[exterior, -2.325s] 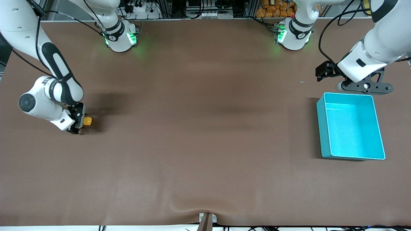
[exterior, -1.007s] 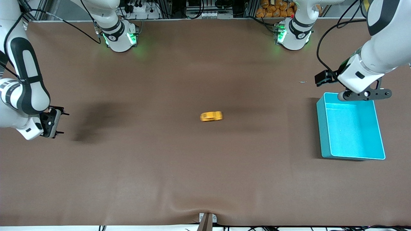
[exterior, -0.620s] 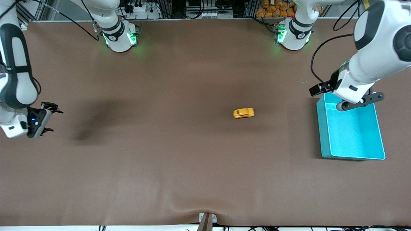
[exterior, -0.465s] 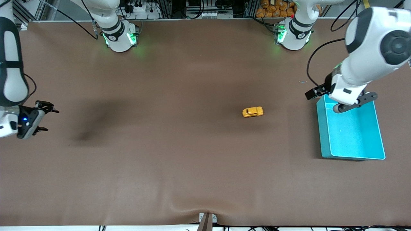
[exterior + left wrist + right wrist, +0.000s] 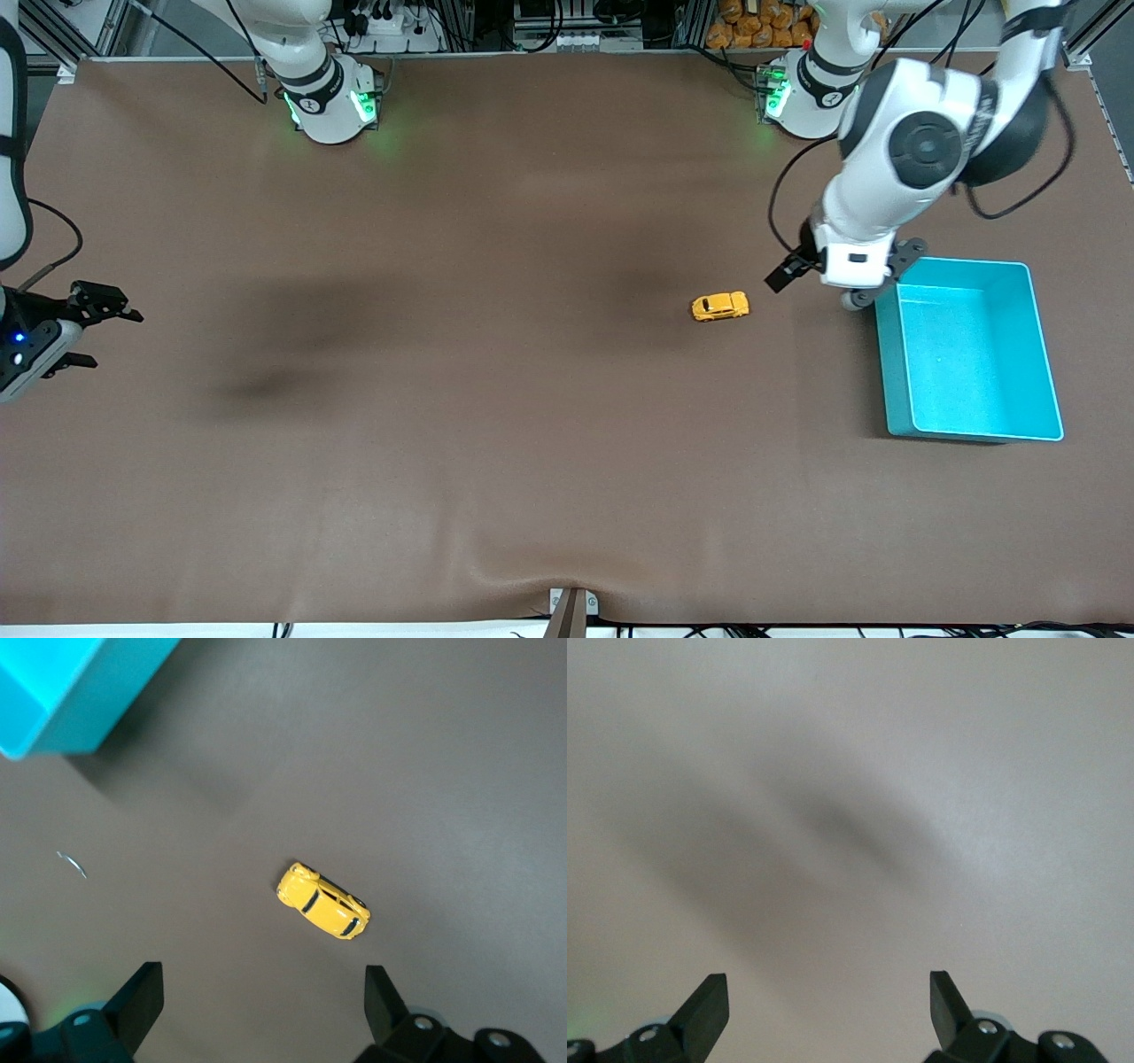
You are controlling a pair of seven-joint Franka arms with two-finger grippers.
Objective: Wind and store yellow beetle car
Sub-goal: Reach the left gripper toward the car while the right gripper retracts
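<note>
The yellow beetle car (image 5: pixel 720 307) stands on its wheels on the brown mat, a short way from the teal bin (image 5: pixel 895 372) toward the right arm's end. It also shows in the left wrist view (image 5: pixel 323 901). My left gripper (image 5: pixel 864 288) hangs open and empty over the mat between the car and the bin's corner; in its wrist view the left gripper (image 5: pixel 263 1010) has its fingers spread wide, apart from the car. My right gripper (image 5: pixel 99 335) is open and empty at the right arm's end of the table; the right gripper (image 5: pixel 828 1010) sees only bare mat.
The teal bin is empty and shows as a corner in the left wrist view (image 5: pixel 62 682). A small pale scrap (image 5: pixel 835 226) lies on the mat farther from the front camera than the bin. The arm bases (image 5: pixel 328 97) stand along the table's edge.
The right gripper let go of the car and drew back. The car rolled across the table toward the bin and slowed. The left arm swung from over the bin toward the car.
</note>
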